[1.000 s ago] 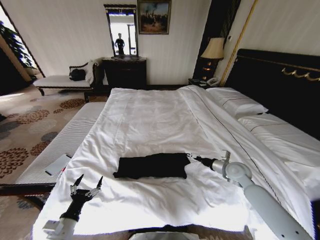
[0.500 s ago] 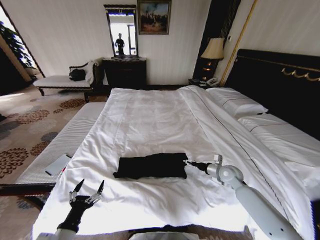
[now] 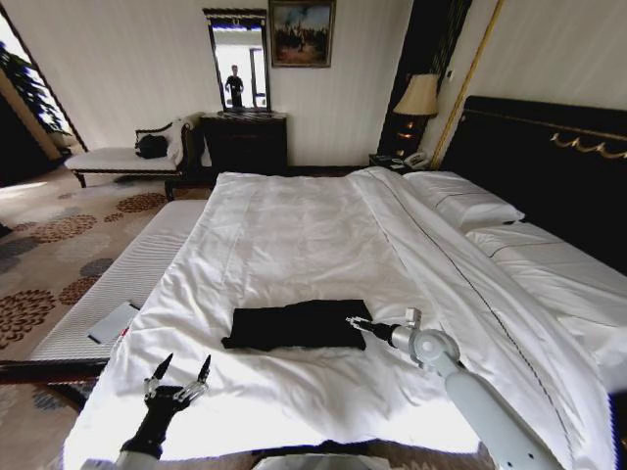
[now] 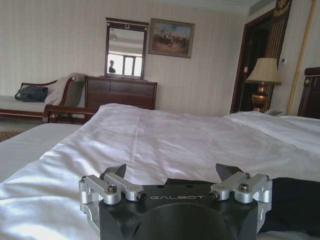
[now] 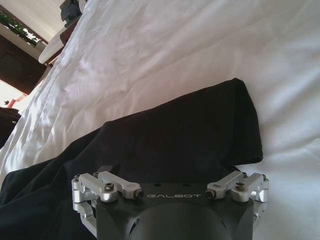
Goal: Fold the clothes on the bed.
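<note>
The clothes (image 3: 294, 325) are one black shirt lying as a flat folded rectangle on the near part of the bed (image 3: 294, 235), on the white duvet. My right gripper (image 3: 353, 322) hovers at the shirt's right end, open. In the right wrist view the right gripper (image 5: 170, 171) hangs just above the black fabric (image 5: 165, 135), with its jaws spread. My left gripper (image 3: 183, 370) is open near the bed's front left corner, apart from the shirt. The left wrist view looks past the left gripper (image 4: 172, 172) to an edge of the dark shirt (image 4: 295, 205).
A pale cushioned bench (image 3: 127, 279) runs along the bed's left side with a flat white object (image 3: 113, 321) on it. Pillows (image 3: 465, 201) and the dark headboard (image 3: 549, 166) lie to the right. A dresser (image 3: 245, 142), lamp (image 3: 419, 98) and chaise (image 3: 118, 157) stand by the far wall.
My right gripper has moved left, from just beside the shirt's right end to over it. The left gripper has drawn back toward the bed's front edge. The shirt has not moved.
</note>
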`<state>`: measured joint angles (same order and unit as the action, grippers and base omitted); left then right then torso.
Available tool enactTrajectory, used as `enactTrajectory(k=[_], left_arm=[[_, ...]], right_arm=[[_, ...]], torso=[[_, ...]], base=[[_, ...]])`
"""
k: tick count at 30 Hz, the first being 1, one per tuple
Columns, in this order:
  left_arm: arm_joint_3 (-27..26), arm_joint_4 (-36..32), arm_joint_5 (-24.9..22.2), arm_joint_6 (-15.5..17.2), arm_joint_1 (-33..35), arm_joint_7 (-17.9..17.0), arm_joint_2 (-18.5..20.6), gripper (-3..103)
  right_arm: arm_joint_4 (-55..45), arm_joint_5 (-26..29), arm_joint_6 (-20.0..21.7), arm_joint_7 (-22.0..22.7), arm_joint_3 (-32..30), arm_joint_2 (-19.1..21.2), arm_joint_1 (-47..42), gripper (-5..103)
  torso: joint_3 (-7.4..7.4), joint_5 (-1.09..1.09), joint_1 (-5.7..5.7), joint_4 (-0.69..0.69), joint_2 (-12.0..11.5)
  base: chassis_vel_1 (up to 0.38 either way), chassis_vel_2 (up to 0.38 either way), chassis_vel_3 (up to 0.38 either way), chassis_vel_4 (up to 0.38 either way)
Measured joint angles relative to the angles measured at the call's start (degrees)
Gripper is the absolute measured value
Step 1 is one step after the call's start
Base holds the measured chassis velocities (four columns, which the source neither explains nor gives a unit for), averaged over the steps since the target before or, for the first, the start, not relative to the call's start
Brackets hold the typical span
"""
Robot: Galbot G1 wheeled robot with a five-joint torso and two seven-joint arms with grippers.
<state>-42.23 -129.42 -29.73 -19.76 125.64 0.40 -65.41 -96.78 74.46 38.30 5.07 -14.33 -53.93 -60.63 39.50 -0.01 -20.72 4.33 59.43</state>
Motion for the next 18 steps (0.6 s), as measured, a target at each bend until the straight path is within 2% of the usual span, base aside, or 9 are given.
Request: enactTrajectory(k=[9,12,15,18], left_arm=[[-2.0,-1.2,-0.8,1.1,-0.1,0.0,0.5,100],[-2.2,-1.4,-1.1,1.5,-0.4,0.0,0.5,100],[-2.3,-1.3,-1.0,1.8,-0.8,0.0,0.4,100],[-3.0,0.5,0.5,2.3,-2.5,0.0,0.2,100]], right_arm=[[1.6,-1.9,0.0,1.0,4.6,-1.3,2.1,102],[1.5,-2.1,-0.3,1.2,5.3,-1.3,2.1,87],[1.0,-2.0,-0.6,1.3,5.7,-1.3,2.0,82],[0.5,-2.0,-1.1,1.8,5.9,-1.7,2.0,65]], torso=[[0.00,0.00,0.00,0.02,0.0],[0.00,0.00,0.00,0.02,0.0],[0.00,0.01,0.00,0.02,0.0],[0.00,0.00,0.00,0.01,0.0]], base=[[0.000,0.000,0.000,0.000],[0.000,0.000,0.000,0.000],[0.000,0.000,0.000,0.000],[0.000,0.000,0.000,0.000]])
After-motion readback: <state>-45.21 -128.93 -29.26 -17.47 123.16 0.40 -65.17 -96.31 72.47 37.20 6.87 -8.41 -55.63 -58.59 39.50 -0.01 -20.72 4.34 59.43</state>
